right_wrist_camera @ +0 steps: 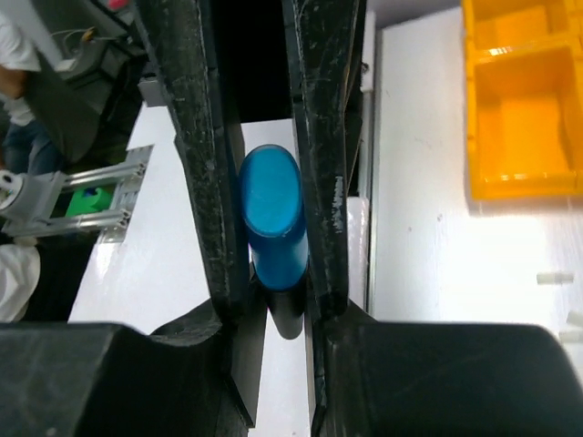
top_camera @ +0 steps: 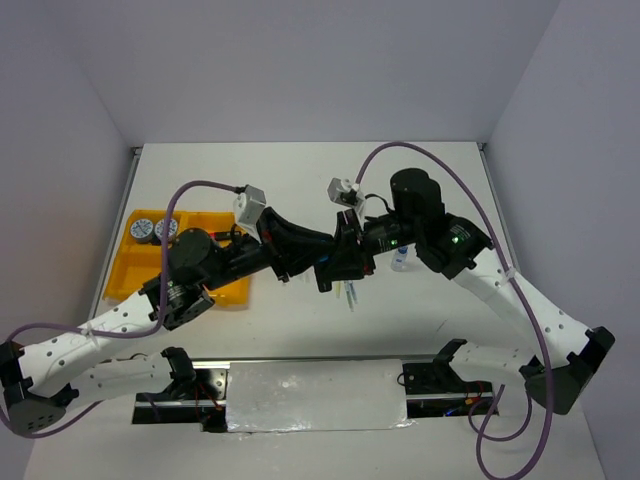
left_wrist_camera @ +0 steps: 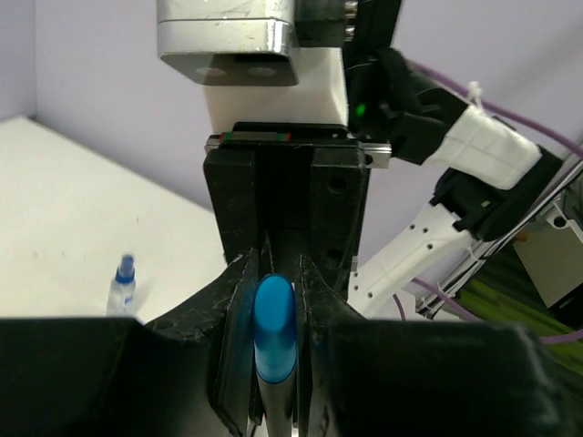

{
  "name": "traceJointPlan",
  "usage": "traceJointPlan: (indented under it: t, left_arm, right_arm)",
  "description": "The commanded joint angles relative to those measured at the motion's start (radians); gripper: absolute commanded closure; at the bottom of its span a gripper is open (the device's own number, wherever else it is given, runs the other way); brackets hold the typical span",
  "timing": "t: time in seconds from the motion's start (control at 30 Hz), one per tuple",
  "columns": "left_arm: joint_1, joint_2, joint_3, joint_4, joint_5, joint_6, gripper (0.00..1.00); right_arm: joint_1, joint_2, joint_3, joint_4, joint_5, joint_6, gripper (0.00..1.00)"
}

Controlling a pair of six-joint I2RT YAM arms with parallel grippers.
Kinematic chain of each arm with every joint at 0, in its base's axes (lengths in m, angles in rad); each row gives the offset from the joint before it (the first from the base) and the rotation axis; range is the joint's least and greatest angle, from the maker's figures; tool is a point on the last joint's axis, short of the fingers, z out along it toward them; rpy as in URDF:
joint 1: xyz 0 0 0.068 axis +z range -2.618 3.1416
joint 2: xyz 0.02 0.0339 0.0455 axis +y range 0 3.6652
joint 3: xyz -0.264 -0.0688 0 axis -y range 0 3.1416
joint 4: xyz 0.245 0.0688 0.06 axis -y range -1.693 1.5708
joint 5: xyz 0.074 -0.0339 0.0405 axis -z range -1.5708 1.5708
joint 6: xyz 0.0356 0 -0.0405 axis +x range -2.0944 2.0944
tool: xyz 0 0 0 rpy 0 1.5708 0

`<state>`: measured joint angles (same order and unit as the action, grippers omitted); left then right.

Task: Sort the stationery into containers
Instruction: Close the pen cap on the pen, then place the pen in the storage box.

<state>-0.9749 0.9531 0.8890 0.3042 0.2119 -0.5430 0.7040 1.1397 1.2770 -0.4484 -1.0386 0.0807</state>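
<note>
Pale walls and a white desk (top_camera: pixel 300 180) are filling the overhead view, where both arms are meeting near the middle and hiding the marker almost completely. Only some thin pale pens (top_camera: pixel 350 295) are peeking out just below the joined fingers. From above it is impossible to tell how far either pair of fingers is standing apart.

The wrist cameras are showing what the top view is mostly missing: a marker (left_wrist_camera: pixel 273 332) with a blue cap, its dark body running toward the lens and being cut off by the near fingertips. The left fingers (left_wrist_camera: pixel 91 382) are looming blurred at the bottom of their own view. In the right wrist view they are appearing sharp, pressing both sides of the blue cap. The right fingers (right_wrist_camera: pixel 455 382) are clamping narrowly on the same marker, so both pairs are grasping it above the desk.

A small blue-capped bottle (left_wrist_camera: pixel 121 284) is standing on the desk near the left fingers, on their outer side. The yellow tray (top_camera: pixel 135 268) is lying well apart from the right fingers, on their outer side. Two round tins (top_camera: pixel 143 230) are sitting in one of its far compartments.
</note>
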Motion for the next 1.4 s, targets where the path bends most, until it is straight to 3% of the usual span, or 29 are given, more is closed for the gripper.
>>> traceJointPlan:
  t: [0.0,0.17,0.27,0.43,0.5,0.63,0.67,0.73,0.77,0.8,0.9,1.0,1.1,1.2,1.37]
  left_arm:
    - [-0.128,0.174,-0.188,-0.562,0.299,-0.048,1.00]
    - [-0.137,0.161,-0.225,-0.557,0.310,-0.057,1.00]
    - [-0.134,0.087,-0.167,-0.622,0.221,-0.043,1.00]
    - [-0.128,-0.010,0.048,-0.752,-0.234,-0.066,1.00]
    - [-0.127,-0.034,0.085,-0.748,-0.333,-0.087,1.00]
    - [-0.122,-0.034,0.177,-0.745,-0.525,-0.126,1.00]
    - [-0.120,-0.030,0.189,-0.743,-0.599,-0.136,1.00]
    - [-0.110,-0.021,0.232,-0.772,-0.675,-0.158,1.00]
    - [-0.087,-0.010,0.246,-0.783,-0.712,-0.178,1.00]
    - [-0.067,-0.004,0.263,-0.815,-0.789,-0.190,1.00]
    - [0.071,0.050,0.318,-0.861,-0.847,-0.207,1.00]
    - [0.317,0.102,0.314,-0.860,-0.855,-0.248,1.00]
    - [0.474,0.163,0.283,-0.835,-0.919,-0.346,1.00]
    - [0.582,0.234,0.243,-0.713,-0.934,-0.383,1.00]
    - [0.653,0.370,0.244,-0.565,-1.000,-0.408,1.00]
  right_arm:
    - [-0.003,-0.055,0.029,0.628,0.250,0.054,1.00]
    - [-0.066,-0.073,-0.060,0.747,0.216,0.128,1.00]
    - [-0.074,-0.074,-0.074,0.757,0.198,0.128,1.00]
    - [-0.074,-0.107,-0.215,0.904,0.199,0.177,1.00]
    - [-0.074,-0.089,-0.226,0.915,0.198,0.186,0.96]
    - [-0.075,-0.049,-0.238,0.942,0.210,0.218,0.61]
    - [-0.077,-0.043,-0.242,0.942,0.225,0.220,0.39]
    - [-0.083,-0.031,-0.254,0.933,0.242,0.215,0.23]
    - [-0.089,-0.025,-0.261,0.918,0.264,0.212,0.06]
    - [-0.101,-0.018,-0.266,0.901,0.276,0.200,0.01]
    - [-0.110,-0.009,-0.284,0.777,0.395,0.136,0.00]
    - [-0.107,-0.070,-0.335,0.673,0.560,0.099,0.00]
    - [-0.101,-0.126,-0.389,0.623,0.705,0.125,0.00]
    - [-0.083,-0.195,-0.459,0.617,0.796,0.169,0.00]
    - [-0.049,-0.254,-0.531,0.584,0.831,0.186,0.00]
